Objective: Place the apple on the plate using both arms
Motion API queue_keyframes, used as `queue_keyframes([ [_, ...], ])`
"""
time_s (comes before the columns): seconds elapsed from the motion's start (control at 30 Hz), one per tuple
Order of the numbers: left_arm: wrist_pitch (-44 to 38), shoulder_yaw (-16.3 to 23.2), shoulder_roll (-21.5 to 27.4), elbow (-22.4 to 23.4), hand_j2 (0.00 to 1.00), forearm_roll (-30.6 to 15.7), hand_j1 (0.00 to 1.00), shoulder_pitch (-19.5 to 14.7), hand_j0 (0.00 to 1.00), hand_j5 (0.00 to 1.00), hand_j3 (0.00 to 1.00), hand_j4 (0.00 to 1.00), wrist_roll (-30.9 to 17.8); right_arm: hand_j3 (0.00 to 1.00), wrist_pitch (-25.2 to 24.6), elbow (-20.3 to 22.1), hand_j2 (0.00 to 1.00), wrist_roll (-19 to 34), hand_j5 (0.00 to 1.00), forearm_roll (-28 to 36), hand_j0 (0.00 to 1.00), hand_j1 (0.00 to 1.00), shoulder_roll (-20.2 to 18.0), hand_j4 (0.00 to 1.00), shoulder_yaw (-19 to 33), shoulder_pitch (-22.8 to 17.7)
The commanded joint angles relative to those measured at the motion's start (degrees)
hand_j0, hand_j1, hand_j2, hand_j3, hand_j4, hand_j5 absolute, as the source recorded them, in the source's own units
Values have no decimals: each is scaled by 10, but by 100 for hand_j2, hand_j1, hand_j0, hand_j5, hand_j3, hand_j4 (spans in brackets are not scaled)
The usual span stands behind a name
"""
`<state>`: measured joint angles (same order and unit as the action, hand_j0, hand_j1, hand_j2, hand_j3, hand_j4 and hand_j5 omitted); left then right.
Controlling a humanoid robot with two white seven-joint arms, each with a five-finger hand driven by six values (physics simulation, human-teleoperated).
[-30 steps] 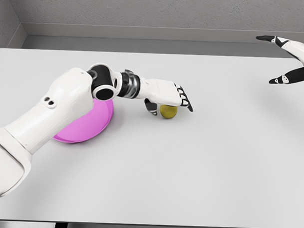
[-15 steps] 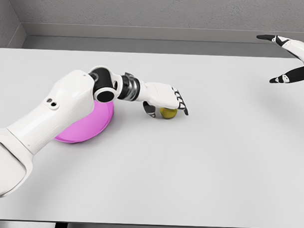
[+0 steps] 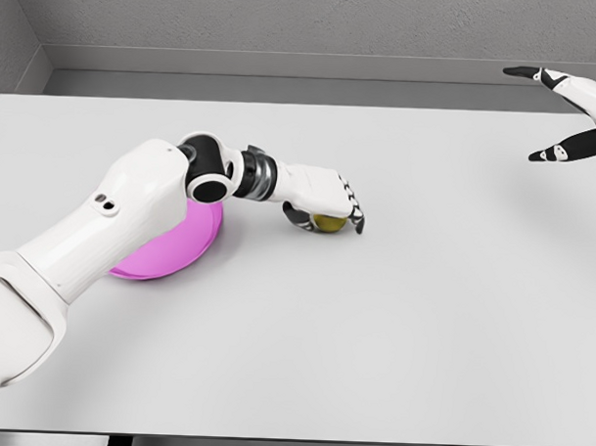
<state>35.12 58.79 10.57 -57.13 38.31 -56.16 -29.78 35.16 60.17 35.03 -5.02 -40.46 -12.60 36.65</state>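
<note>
My left robot hand (image 3: 323, 204) has lowered over the apple (image 3: 327, 223) in the last second, and its fingers (image 3: 354, 215) now curl down around the fruit, grasping it where a moment ago they only hovered flat above. The apple sits on the worktop (image 3: 393, 314), mostly hidden under my palm, just right of the pink plate (image 3: 170, 253) that my forearm partly covers. I judge the grip is closing, so lifting comes next. My right robot hand (image 3: 566, 115) hangs released at far right, idle.

Left hand (image 3: 323, 196) fingers (image 3: 357, 221) now around apple (image 3: 327, 223)
</note>
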Motion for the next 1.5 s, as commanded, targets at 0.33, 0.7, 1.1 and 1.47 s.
queue_keyframes([
  [0.33, -1, 9, 1, -2, 57, -3, 57, -1, 57, 57, 57, 57, 0, 100, -2, 0, 100, 0, 100, 4, 100, 100, -1, 100, 0, 1],
  [0.7, -1, 2, 73, -47, 48, -74, 48, -28, 48, 48, 48, 48, 2, 100, -2, 0, 100, 0, 100, 4, 100, 100, -1, 100, 0, 10],
  [1.1, -1, -32, 411, -294, 47, -215, 47, 27, 47, 47, 47, 47, 1, 100, -2, -1, 100, 0, 100, 4, 100, 100, 2, 100, -7, 11],
  [1.47, -1, -34, 346, -147, 82, -213, 82, 46, 82, 82, 82, 82, -3, 100, -2, -1, 100, 0, 100, 4, 100, 100, 1, 100, -7, 11],
])
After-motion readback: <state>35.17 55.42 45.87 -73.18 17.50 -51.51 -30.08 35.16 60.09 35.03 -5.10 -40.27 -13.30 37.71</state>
